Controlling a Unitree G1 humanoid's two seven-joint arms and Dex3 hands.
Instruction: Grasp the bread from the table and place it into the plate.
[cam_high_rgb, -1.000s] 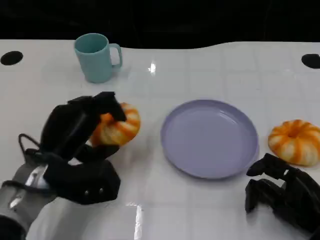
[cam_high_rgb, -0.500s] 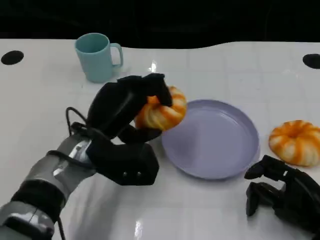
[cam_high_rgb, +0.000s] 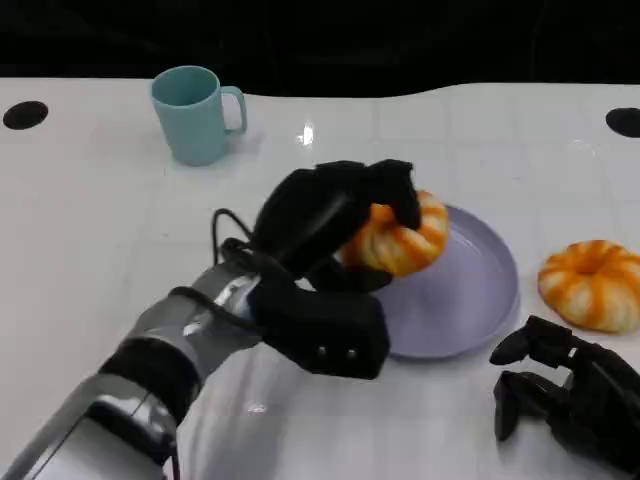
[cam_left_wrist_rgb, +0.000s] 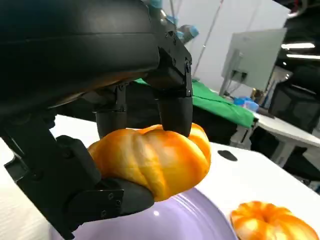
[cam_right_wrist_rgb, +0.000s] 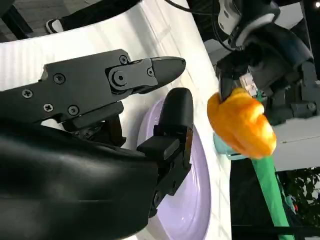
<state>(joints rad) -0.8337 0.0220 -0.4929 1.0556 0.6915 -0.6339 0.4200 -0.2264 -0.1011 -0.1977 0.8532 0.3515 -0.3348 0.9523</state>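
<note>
1. Table (cam_high_rgb: 120, 230) — white, glossy surface with faint grid lines; a dark round mark sits at each far corner.
2. Left arm: silver forearm enters from the lower left of the head view and reaches diagonally toward the centre. The left hand (cam_high_rgb: 335, 225) grips the bread (cam_high_rgb: 398, 235), fingers wrapped over its top and a thumb under it. The left wrist view shows the same hold: fingertips (cam_left_wrist_rgb: 175, 112) pressed onto the top of the bread (cam_left_wrist_rgb: 152, 160), thumb beneath.
3. Plate (cam_high_rgb: 470, 300) — lavender, round, right of centre on the table. The held bread is above its left portion; the wrist view shows it clear of the plate surface (cam_left_wrist_rgb: 170, 222), not touching.
4. Right hand (cam_high_rgb: 565, 395) — low at the lower right, on the table near the plate's edge. Fingers apart and slightly bent, holding nothing; the right wrist view shows its fingers (cam_right_wrist_rgb: 172, 125) extended toward the plate (cam_right_wrist_rgb: 195, 200).
5. Second bread (cam_high_rgb: 592, 283) — orange with pale stripes, ring-shaped, lying on the table just right of the plate, beyond the right hand.
6. Mug (cam_high_rgb: 193, 113) — teal, upright, handle to the right, at the far left of the table, well apart from the plate.
</note>
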